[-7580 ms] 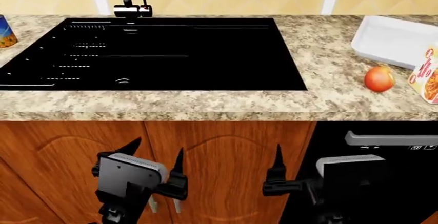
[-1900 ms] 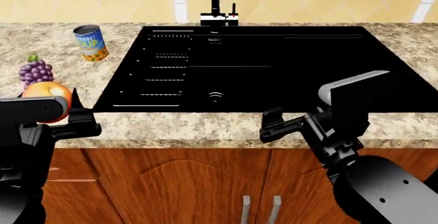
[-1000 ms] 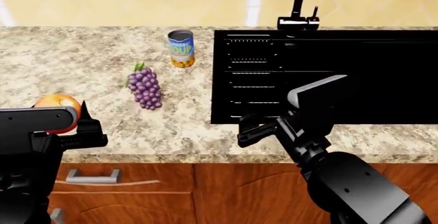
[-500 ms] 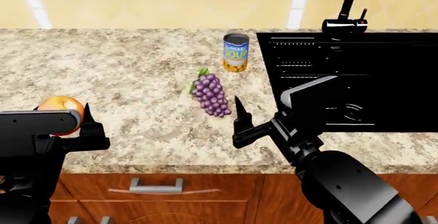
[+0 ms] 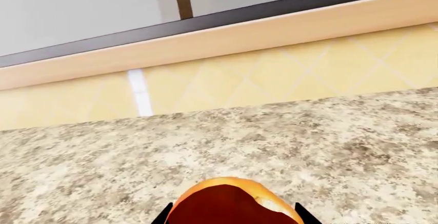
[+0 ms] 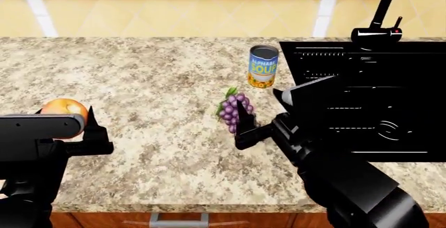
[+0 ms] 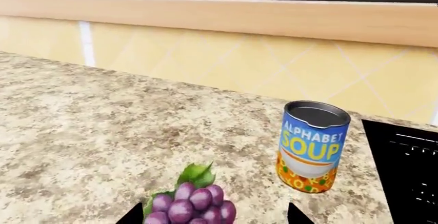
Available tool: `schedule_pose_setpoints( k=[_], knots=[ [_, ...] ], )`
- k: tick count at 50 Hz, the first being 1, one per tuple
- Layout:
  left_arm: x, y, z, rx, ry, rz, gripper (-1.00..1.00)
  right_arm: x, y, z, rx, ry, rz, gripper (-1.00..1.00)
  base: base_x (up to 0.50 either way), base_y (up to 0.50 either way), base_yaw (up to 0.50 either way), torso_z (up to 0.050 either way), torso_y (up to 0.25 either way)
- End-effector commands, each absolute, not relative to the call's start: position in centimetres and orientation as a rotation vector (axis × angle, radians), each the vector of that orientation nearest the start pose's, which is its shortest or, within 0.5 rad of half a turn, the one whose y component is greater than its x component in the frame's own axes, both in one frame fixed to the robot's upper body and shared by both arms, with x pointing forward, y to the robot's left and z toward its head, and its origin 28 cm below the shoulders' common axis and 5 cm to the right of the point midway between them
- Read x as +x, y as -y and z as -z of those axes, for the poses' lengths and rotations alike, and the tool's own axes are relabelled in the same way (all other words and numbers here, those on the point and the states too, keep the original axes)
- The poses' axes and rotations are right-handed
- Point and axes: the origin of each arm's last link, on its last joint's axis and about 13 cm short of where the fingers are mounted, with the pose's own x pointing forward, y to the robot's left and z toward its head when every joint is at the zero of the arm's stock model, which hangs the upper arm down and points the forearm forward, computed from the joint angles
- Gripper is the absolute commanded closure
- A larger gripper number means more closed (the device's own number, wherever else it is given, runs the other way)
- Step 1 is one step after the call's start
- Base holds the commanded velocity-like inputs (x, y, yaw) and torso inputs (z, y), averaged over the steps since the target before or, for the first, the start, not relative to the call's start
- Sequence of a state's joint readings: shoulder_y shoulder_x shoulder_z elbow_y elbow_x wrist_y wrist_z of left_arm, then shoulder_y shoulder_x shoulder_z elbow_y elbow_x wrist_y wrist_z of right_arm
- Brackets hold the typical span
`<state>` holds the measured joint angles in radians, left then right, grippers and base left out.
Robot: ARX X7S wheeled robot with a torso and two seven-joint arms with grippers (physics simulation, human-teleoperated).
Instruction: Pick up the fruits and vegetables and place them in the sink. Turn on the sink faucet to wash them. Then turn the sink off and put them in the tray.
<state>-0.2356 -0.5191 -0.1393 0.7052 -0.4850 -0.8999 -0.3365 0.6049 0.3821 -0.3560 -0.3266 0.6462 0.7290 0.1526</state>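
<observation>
Now we see our left gripper (image 6: 89, 134) at the near left of the granite counter (image 6: 139, 76), with the round orange-red fruit (image 6: 64, 114) sitting between its dark fingers (image 5: 166, 215); in the left wrist view a finger tip shows on either side of the fruit, though we cannot tell whether they press on it. Our right gripper (image 7: 213, 215) hovers over the grape bunch (image 6: 234, 110), its fingers spread apart, with the grapes lying between the two tips and the green leaf pointing away from them. Just beyond the grapes stands the blue soup can (image 7: 312, 146), upright, beside the black sink (image 6: 362, 108). At the sink's far edge stands the faucet (image 6: 382, 14).
</observation>
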Motion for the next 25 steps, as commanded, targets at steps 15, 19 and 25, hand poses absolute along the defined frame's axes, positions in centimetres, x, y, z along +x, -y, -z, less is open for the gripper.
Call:
schedule_pose_setpoints(
  k=[15,19,25],
  knots=[
    [21.0,-28.9,-16.4,0.166,0.045,-0.187,1.0,33.4,7.2,-21.7,-0.007,-0.341,-0.487,-1.0,0.0,0.0,0.0,0.0,0.001],
    [21.0,-29.0,-16.3,0.159,0.046,-0.188,1.0,32.5,6.4,-20.5,0.215,-0.514,-0.629,-1.0,0.0,0.0,0.0,0.0,0.0],
    [20.9,-29.0,-16.4,0.16,0.05,-0.191,1.0,32.3,6.2,-19.0,0.303,-0.66,-0.657,-1.0,0.0,0.0,0.0,0.0,0.0]
  ],
)
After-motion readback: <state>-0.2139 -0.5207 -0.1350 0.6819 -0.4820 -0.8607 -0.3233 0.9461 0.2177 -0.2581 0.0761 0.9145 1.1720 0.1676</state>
